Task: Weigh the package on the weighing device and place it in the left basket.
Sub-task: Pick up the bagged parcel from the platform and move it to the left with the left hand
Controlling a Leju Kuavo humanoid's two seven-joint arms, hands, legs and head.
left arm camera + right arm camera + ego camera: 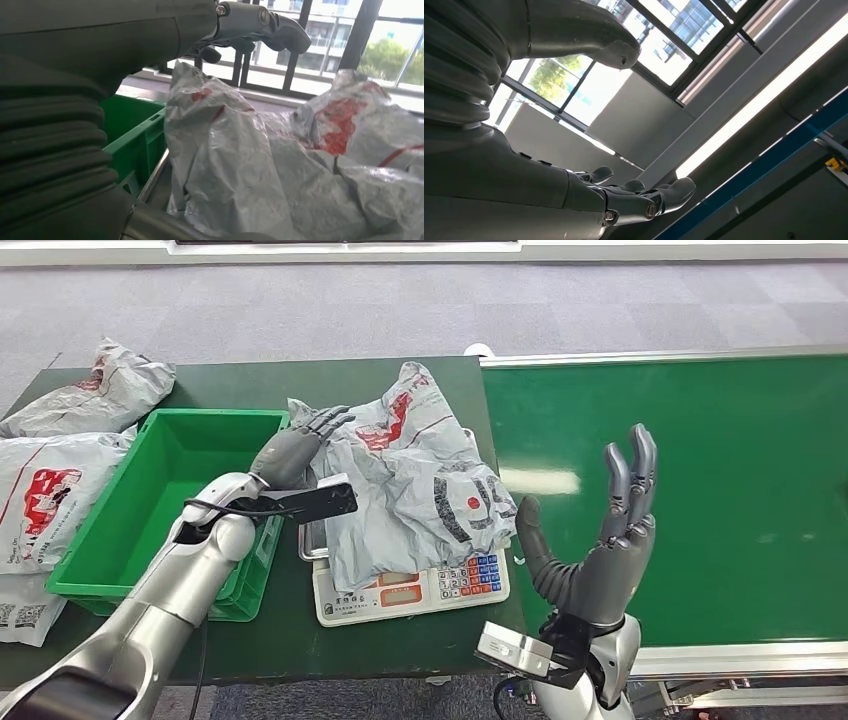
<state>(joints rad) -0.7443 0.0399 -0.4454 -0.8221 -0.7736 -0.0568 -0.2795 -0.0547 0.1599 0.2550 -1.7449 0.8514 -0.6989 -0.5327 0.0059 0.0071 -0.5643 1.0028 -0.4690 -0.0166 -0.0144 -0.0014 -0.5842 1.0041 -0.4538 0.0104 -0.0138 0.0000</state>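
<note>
Left robot hand: your left robot hand point(296, 447) reaches to the far left edge of the package, fingers stretched out over the crumpled plastic; you cannot tell whether it has any hold on it. In the left wrist view the fingertips point(280, 30) hover above the bag's top fold.
Right robot hand: your right robot hand point(600, 540) is raised upright, just right of the scale, near the conveyor's edge, with palm open, fingers apart and nothing in it.
Package: the grey package point(420, 475) with red and black print lies on the weighing device, covering most of the pan.
Weighing device: the scale point(410, 590) sits on the green tabletop point(250, 635), its keypad and display facing you.
Left basket: the green basket point(150, 500) stands just left of the scale, with nothing visible inside.
Other packages: more grey bags point(60, 450) lie left of the basket.
Conveyor: a green belt point(700, 490) runs along your right.
</note>
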